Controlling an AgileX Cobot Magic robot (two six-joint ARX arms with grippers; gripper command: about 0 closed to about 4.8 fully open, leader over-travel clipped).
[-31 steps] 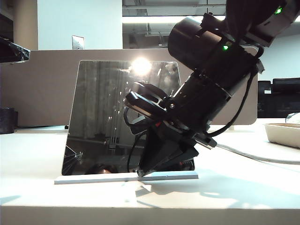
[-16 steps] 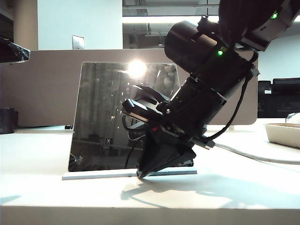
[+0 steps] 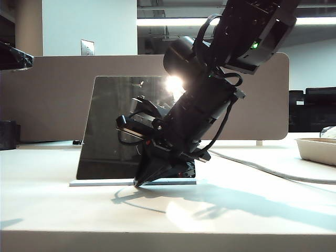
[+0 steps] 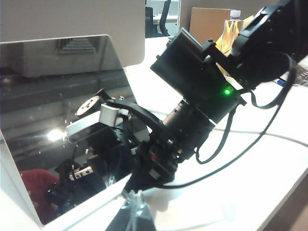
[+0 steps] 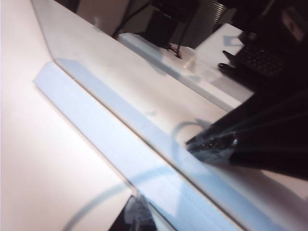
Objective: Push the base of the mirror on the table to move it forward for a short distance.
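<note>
**Mirror base on table, right gripper tip at its front edge**

Mirror base (image 3: 105, 182) is observed as a thin white slab lying flat on the white table (image 3: 63, 210), left of centre in the exterior view. The mirror (image 3: 113, 131), a dark glass panel with rounded corners, rises from it and is tilted back; a bright light spot is reflected near its upper right corner. A beige partition board (image 3: 47, 94) stands behind it.

The right gripper (image 3: 140, 182) is angled steeply down from the upper right, and its dark tip is seen at the front edge of the base, near the slab's right half. In the right wrist view the tip (image 5: 211, 144) is down at the front edge of the pale slab (image 5: 96, 125) (contact cannot be confirmed). The fingers are drawn together to a point; nothing is gripped between them.

The left gripper (image 4: 132, 216) is seen only as a blurred tip, away to the left of the mirror (image 4: 62, 110); whether it is parted or closed cannot be told. A grey cable (image 3: 262, 170) lies across the table to the right.
</note>
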